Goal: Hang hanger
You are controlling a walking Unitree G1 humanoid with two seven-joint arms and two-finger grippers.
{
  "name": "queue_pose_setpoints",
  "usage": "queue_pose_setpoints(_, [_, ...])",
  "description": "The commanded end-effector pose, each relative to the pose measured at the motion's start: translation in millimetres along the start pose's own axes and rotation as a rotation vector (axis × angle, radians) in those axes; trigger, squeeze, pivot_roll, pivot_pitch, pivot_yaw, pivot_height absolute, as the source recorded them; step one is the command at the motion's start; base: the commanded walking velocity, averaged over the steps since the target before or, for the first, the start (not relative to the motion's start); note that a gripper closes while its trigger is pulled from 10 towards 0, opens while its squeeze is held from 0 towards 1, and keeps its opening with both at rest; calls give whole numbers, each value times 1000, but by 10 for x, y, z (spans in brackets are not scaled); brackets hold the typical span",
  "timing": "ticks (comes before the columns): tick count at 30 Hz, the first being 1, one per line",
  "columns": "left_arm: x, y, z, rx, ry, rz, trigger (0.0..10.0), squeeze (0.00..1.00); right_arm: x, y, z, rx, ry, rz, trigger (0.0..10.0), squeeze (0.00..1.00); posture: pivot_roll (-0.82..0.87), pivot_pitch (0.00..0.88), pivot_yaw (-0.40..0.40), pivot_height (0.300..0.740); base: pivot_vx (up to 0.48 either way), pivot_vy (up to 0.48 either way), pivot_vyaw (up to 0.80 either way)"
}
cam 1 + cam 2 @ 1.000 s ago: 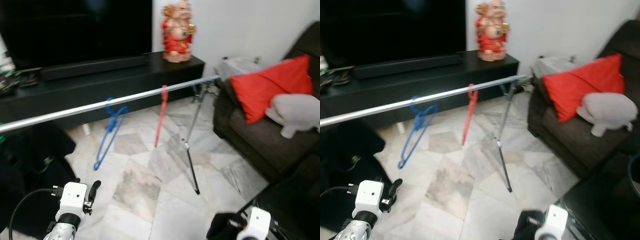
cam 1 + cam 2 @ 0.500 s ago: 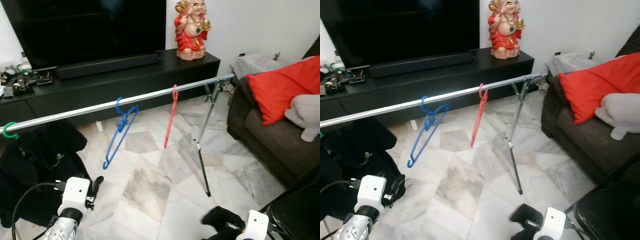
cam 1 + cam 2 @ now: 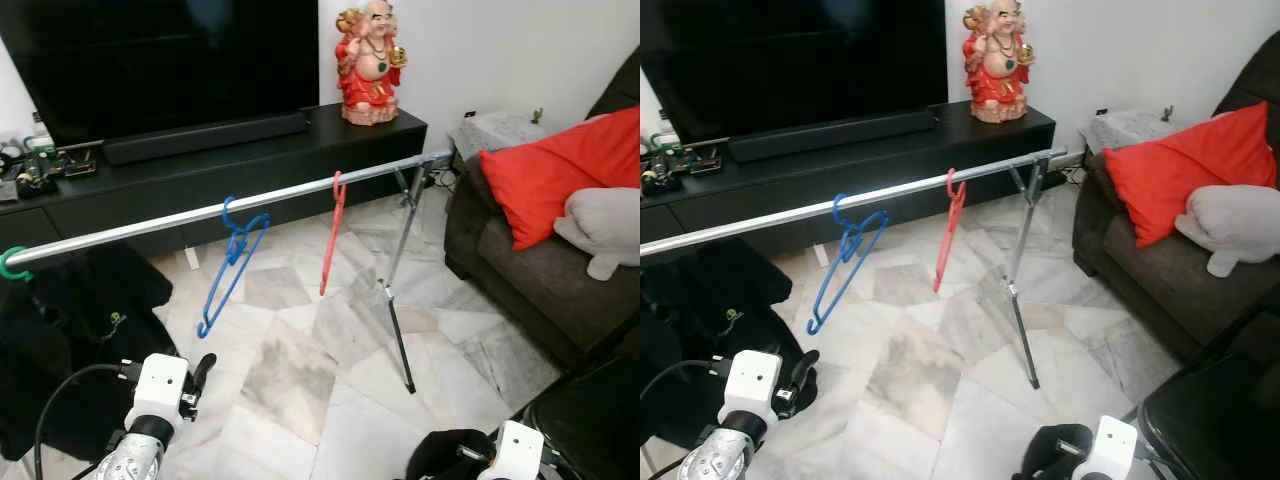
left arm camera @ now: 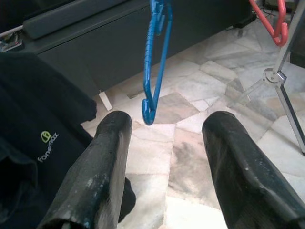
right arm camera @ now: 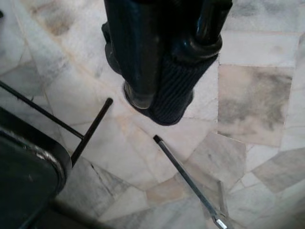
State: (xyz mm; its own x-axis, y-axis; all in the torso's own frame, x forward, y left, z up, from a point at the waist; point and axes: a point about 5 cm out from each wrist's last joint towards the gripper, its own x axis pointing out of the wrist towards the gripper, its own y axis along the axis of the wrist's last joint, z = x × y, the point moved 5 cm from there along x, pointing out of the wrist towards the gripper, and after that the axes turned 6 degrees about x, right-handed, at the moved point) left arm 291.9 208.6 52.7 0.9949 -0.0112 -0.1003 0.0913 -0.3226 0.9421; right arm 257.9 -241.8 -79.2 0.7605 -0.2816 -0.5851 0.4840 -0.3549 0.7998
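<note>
Two hangers already sit on the rail [image 3: 200, 213]: a blue hanger [image 3: 232, 262] near the middle and a red hanger [image 3: 331, 232] further toward your right, close to the rail's stand [image 3: 399, 300]. A green hook [image 3: 12, 266] shows at the rail's far left end. Your left tool [image 4: 164, 143] is low, fingers [image 4: 100, 167] spread wide with nothing between them, pointing toward the blue hanger's lower tip. Your right tool [image 5: 159, 100] hangs low over the marble floor [image 3: 290, 370], its fingers pressed together and holding a dark knit cloth. Judging from this, the hanging itself looks done for these two, and you hold no hanger now. Next you would need to find another hanger, or step back if none remains.
</note>
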Motion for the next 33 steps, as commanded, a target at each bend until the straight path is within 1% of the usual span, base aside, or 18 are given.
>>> queue_pose_setpoints(1, [0, 19, -47, 12, 7, 2, 10000, 0, 26, 98, -91, 2, 23, 34, 10000, 0, 181, 0, 16, 740, 0, 420, 0])
queue_pose_setpoints(7, [-2, 18, -45, 10, 6, 3, 10000, 0, 31, 114, -110, 2, 28, 37, 10000, 0, 181, 0, 14, 740, 0, 408, 0])
queue_pose_setpoints(13, [7, 48, -31, 22, -7, 13, 10000, 0, 36, 123, -104, 11, 24, 36, 10000, 0, 183, 0, 15, 740, 0, 0, 0])
queue_pose_setpoints(17, [9, 80, 6, 10, -26, 27, 10000, 0, 42, 136, -85, 12, 19, 36, 10000, 0, 181, 0, 15, 740, 0, 0, -800])
queue_pose_setpoints(29, [18, 80, 5, 7, -21, 21, 10000, 0, 39, 132, -60, 15, 10, 35, 10000, 0, 190, 0, 8, 740, 0, 0, -785])
queue_pose_setpoints(33, [20, 82, -7, 5, -12, 20, 10000, 0, 43, 154, -69, 8, 13, 45, 10000, 0, 189, 0, 8, 740, 0, 0, 0])
